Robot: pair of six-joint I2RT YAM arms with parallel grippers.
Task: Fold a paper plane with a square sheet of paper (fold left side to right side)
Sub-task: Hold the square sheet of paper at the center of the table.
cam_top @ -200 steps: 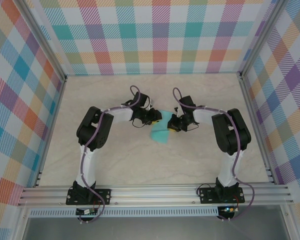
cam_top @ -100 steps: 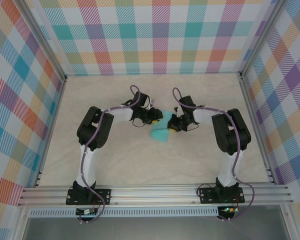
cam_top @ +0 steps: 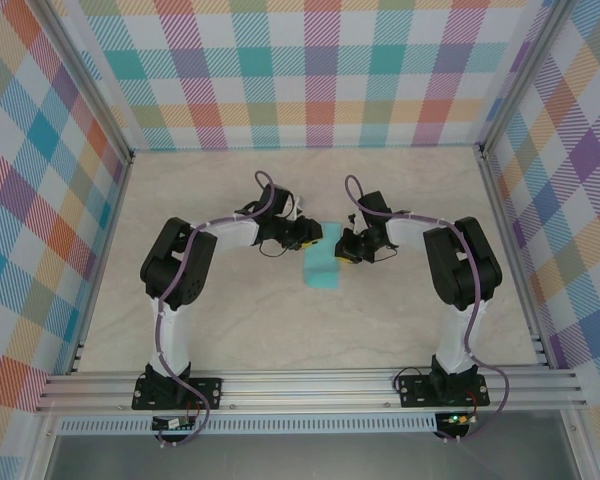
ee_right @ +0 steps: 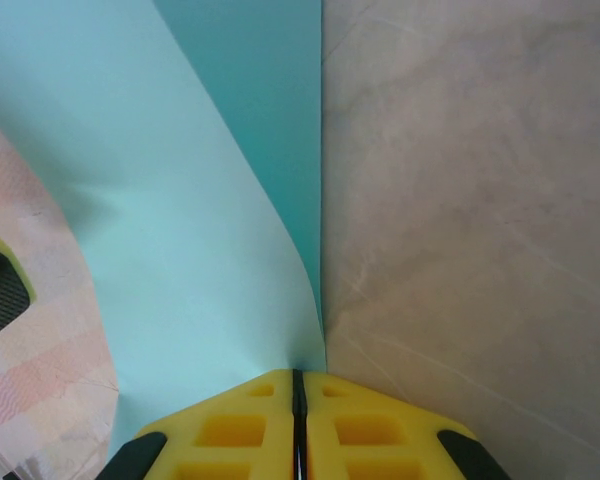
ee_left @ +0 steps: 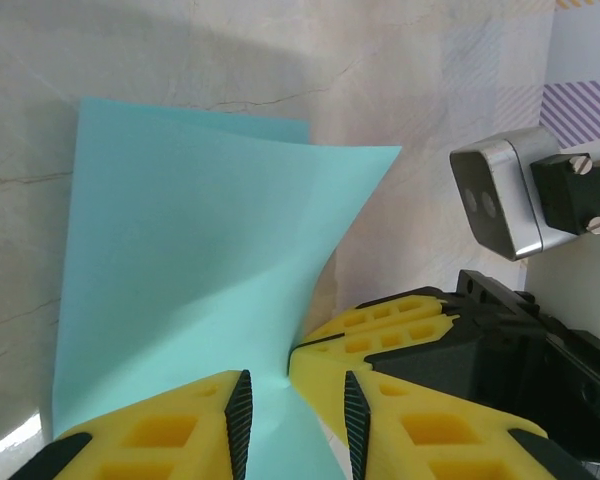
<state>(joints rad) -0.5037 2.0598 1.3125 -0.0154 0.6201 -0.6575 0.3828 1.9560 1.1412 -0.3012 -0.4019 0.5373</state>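
Observation:
The square sheet of paper [cam_top: 323, 268] is light turquoise and lies mid-table, bent over on itself so it looks like an upright rectangle. In the left wrist view the sheet [ee_left: 180, 260] has its upper layer curling up off the lower one toward the right. My right gripper [ee_right: 298, 375] is shut on the sheet's [ee_right: 200, 250] lifted edge. Its yellow fingers [ee_left: 390, 325] pinch the paper just ahead of my left gripper [ee_left: 295, 382]. The left gripper's jaws stand apart over the paper, gripping nothing. From above, left gripper [cam_top: 310, 237] and right gripper [cam_top: 346, 250] are at opposite sides of the sheet.
The beige marbled table [cam_top: 230, 320] is boxed in by plaid walls [cam_top: 300, 70] on three sides. An aluminium rail [cam_top: 310, 388] runs along the near edge. The right wrist's silver camera block [ee_left: 500, 195] sits close to the left fingers.
The sheet went from a rounded fan shape to a straighter rectangle as its lifted layer came over. The left arm's elbow swung out to the left. The right arm kept still.

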